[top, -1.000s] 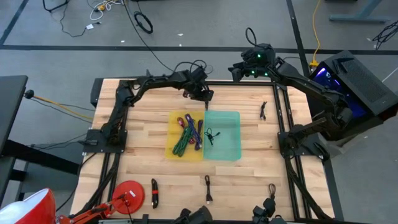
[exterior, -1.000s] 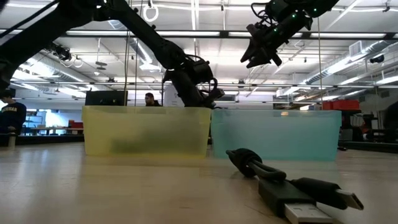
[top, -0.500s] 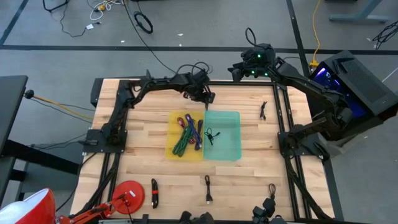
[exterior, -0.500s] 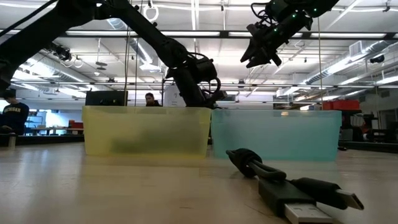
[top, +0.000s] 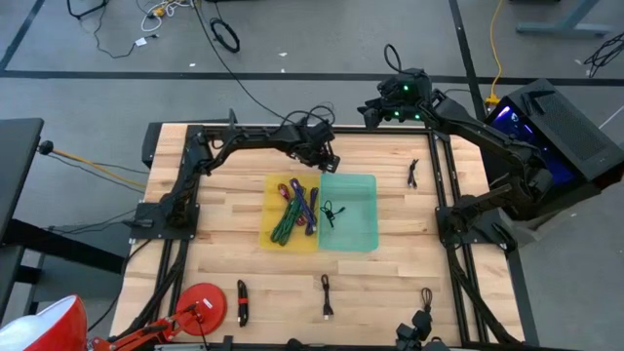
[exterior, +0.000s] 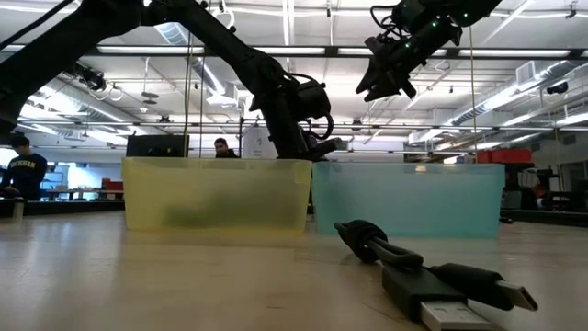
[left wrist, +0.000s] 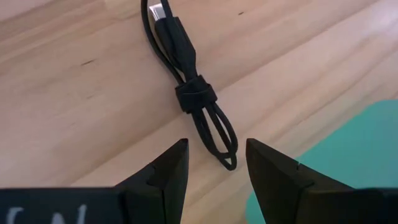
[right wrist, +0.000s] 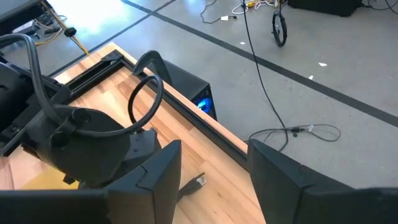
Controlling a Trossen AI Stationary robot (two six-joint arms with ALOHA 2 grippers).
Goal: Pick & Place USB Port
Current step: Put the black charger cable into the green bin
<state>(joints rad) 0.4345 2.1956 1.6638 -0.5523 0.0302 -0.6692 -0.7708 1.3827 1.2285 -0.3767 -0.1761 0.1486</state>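
Observation:
A black USB cable [left wrist: 194, 96], coiled and bound by a strap, lies flat on the wooden table just behind the teal bin [top: 349, 212]. My left gripper [top: 328, 159] hovers over it, open. In the left wrist view the two fingers [left wrist: 214, 146] stand on either side of the cable's looped end without touching it. My right gripper [top: 370, 112] is open and empty, raised high over the table's far edge [exterior: 381, 87]. A yellow bin [top: 292, 210] stands against the teal bin's left side.
The yellow bin holds green, purple and red cables [top: 295, 207]; the teal bin holds one black cable [top: 330, 213]. More black cables lie at the right [top: 412, 174] and along the near edge [top: 327, 295], [top: 242, 302], [top: 426, 297]. A red disc [top: 200, 304] sits near left.
My left gripper has shifted a little toward the table's near edge, closer to the teal bin's far rim, and its wrist has turned somewhat. The right arm has kept still.

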